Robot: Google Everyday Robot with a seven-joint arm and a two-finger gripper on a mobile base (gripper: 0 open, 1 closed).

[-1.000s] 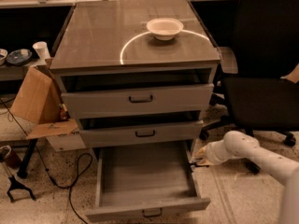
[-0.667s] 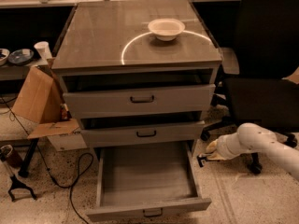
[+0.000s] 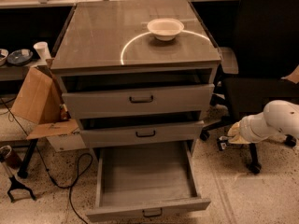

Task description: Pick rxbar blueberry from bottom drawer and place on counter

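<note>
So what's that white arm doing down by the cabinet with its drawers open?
A robot's white arm reaches in from the right, its pincer low beside the grey cabinet, outside the wide grey metal bottom drawer. That drawer is pulled fully out and its visible floor looks bare. A small dark thing sits at the pincer's tip; what it is I cannot tell. The glossy grey-brown counter top holds a white bowl.

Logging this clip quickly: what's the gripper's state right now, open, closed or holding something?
Gripper: closed; whether it holds something cannot be told. It is low, right of the open bottom drawer, beside the chair.
</note>
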